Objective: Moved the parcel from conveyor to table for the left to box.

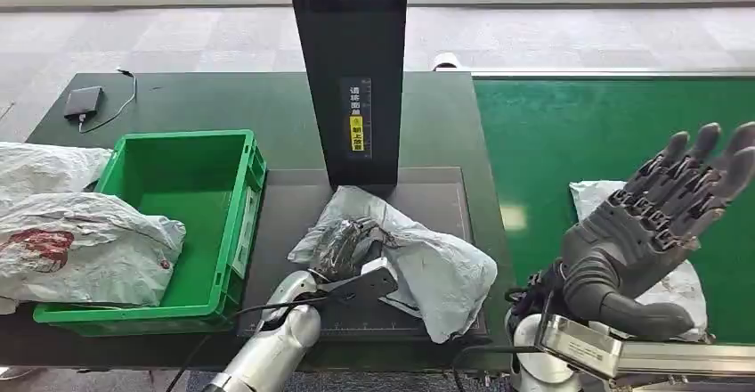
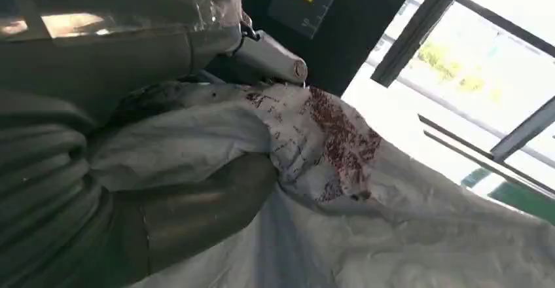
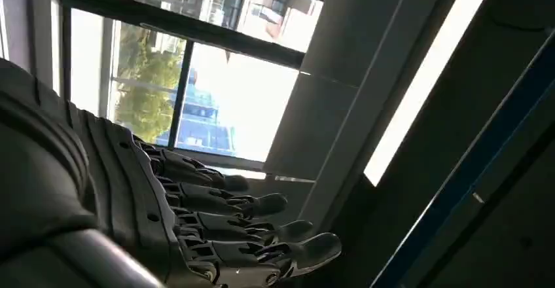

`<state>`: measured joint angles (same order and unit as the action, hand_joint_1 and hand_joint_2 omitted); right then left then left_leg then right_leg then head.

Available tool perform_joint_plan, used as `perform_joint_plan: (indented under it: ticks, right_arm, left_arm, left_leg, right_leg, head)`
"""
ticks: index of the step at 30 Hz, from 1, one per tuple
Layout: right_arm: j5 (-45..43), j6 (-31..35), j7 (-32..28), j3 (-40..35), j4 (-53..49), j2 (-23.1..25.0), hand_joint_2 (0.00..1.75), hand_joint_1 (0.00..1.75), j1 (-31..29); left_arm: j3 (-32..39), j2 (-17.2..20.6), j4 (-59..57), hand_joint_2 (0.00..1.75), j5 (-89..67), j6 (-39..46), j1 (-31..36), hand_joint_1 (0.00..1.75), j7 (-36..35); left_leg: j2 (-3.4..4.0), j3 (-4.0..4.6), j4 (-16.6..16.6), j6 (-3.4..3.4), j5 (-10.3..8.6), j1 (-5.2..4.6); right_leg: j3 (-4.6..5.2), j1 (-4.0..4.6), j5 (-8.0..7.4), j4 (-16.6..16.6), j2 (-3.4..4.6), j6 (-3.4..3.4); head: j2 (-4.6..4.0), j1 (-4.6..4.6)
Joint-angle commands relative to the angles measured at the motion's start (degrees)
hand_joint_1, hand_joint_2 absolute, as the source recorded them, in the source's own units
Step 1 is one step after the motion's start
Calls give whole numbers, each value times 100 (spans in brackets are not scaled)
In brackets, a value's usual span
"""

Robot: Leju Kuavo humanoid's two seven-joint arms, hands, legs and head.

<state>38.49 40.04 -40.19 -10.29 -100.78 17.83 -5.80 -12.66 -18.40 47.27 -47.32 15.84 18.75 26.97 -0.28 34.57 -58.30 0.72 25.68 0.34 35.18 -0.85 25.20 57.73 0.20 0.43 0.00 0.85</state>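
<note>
A crumpled grey parcel (image 1: 427, 267) lies on the dark mat in front of the black scanner post (image 1: 352, 71). My left hand (image 1: 345, 248) grips its near left end. In the left wrist view the thumb (image 2: 196, 209) and fingers (image 2: 131, 46) close around the bag's plastic (image 2: 340, 170), which has red print. My right hand (image 1: 654, 223) is raised over the green conveyor (image 1: 588, 134), fingers spread and holding nothing; its straight fingers (image 3: 222, 229) appear in the right wrist view. Another white parcel (image 1: 595, 198) lies on the belt, partly hidden behind that hand.
A green crate (image 1: 191, 174) stands on the table to the left, with a grey parcel (image 1: 80, 245) draped over its near left corner. Another parcel (image 1: 44, 165) lies beyond it. A black device with a cable (image 1: 83, 102) sits far left.
</note>
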Motion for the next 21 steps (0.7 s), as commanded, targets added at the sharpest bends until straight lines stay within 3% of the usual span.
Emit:
perform_joint_plan:
  ticks: [1,3,8,9,12,14,21]
  right_arm:
    - [371,-4,19,37,63,217,0,0,597]
    - [372,-4,19,44,76,217,0,0,614]
    - [364,-4,19,34,104,217,0,0,612]
    - [355,-4,19,51,108,217,0,0,612]
    - [329,-4,19,100,113,217,0,0,596]
    - [329,-4,19,100,113,217,0,0,596]
    - [236,-4,19,17,139,217,0,0,500]
  left_arm:
    - [573,42,-6,175,-358,873,106,175,-473]
    - [831,-33,-67,175,-847,2324,207,175,-637]
    - [1227,-81,678,175,-1314,2416,87,175,-685]
    - [1618,-160,1492,175,-1660,2416,-106,175,-548]
    - [1780,-160,2846,175,-2209,2416,-291,175,-700]
    - [1780,-160,2846,175,-2209,2416,-291,175,-700]
    - [2249,-160,4838,175,-2745,2416,-159,175,-963]
  left_leg:
    - [-4,-31,19,2,4,6]
    - [-5,-34,21,3,3,5]
    - [-1,-17,9,2,3,5]
    - [-4,-12,7,3,2,10]
    - [9,-5,3,2,4,10]
    - [11,-6,2,2,7,13]
    - [21,6,-1,4,6,13]
  right_leg:
    - [-33,7,5,-20,-7,-6]
    - [-34,7,6,-20,-8,-8]
    - [-12,8,4,-9,-2,-6]
    - [-12,12,3,-11,-5,-5]
    - [-3,10,1,-6,7,-4]
    - [-4,14,3,-5,10,-6]
    - [9,14,0,-1,20,-7]
  head:
    - [0,-2]
    - [0,-2]
    - [0,-2]
    - [0,-2]
    - [0,-2]
    - [0,-2]
    - [0,-2]
